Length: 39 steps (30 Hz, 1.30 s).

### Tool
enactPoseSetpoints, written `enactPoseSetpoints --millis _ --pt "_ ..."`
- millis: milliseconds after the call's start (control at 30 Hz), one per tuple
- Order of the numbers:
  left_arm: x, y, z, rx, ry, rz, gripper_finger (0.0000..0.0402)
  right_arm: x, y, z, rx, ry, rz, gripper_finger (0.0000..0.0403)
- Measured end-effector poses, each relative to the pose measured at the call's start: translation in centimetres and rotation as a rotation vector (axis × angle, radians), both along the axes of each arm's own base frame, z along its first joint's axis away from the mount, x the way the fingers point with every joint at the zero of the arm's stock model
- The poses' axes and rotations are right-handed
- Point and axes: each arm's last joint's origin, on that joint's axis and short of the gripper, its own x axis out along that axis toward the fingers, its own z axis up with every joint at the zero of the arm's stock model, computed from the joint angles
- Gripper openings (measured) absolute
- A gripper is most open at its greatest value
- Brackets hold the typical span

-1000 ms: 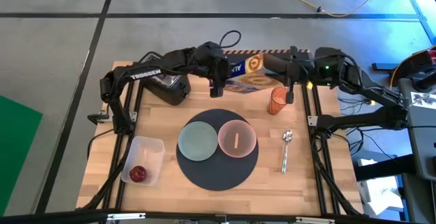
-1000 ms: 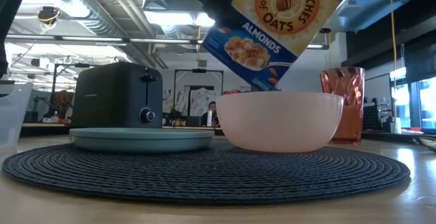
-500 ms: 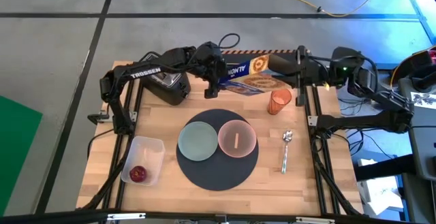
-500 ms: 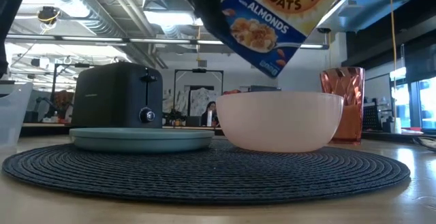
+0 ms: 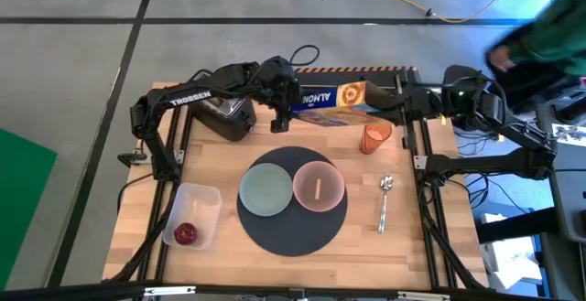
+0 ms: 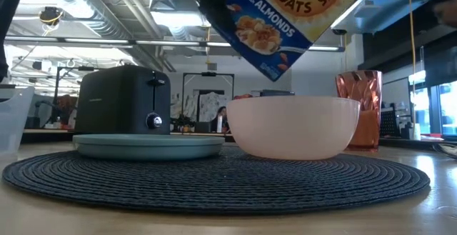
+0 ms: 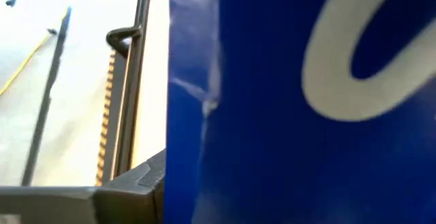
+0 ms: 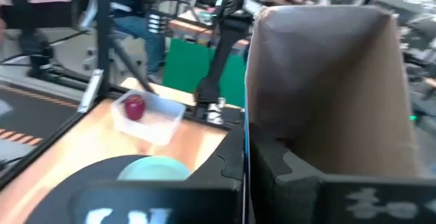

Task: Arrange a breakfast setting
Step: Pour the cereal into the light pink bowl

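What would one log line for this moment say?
left gripper: on cereal box | right gripper: on box | box: held above table, behind bowl | bowl: on mat

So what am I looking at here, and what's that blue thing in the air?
Two robot arms work at a table. One camera looks down from above, one sits at table height, and one rides on each wrist. The blue thing is a cereal box, held up between the left pincer and the right pincer, near the toaster. Below, a mat carries a plate and bowl. Beside it are a cup and spoon. A tub holds a red fruit.
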Motion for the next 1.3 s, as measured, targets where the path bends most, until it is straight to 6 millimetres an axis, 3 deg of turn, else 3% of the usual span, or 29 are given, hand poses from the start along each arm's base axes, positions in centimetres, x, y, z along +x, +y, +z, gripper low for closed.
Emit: enactPoseSetpoints --millis 200,367,500,633,767,967,1100,1300 --pt "-1.1 -1.6 0.5 0.015 0.074 0.000 0.0198 1.0 -0.1 -2.1 0.019 0.032 0.071 0.0033" --pt "-2.4 -3.0 0.9 0.048 0.165 0.029 0.0198 0.9 0.1 -2.0 0.013 0.002 0.125 0.0131" --pt "-3.6 -4.2 1.3 0.070 0.232 0.047 0.0198 -0.4 0.4 -1.2 0.031 -0.055 0.113 0.0217" --pt "-5.6 -5.4 2.3 0.126 0.300 0.082 0.0198 -2.3 0.8 0.0 0.077 -0.137 0.045 0.0263" --pt "-7.2 -6.9 2.9 0.170 0.370 0.065 0.0198 -4.2 1.1 0.2 0.106 -0.161 -0.061 0.0265" --pt "-8.7 -9.2 3.5 0.209 0.438 -0.004 0.0198 -5.9 1.3 -0.3 0.126 -0.140 -0.156 0.0238" --pt "-9.3 -10.3 3.3 0.291 0.530 -0.017 0.0198 -5.9 1.3 -1.3 0.139 -0.114 -0.158 0.0224" --pt "-9.4 -10.9 3.4 0.328 0.531 -0.031 0.0198 -5.3 1.1 -2.5 0.149 -0.085 -0.162 0.0221"
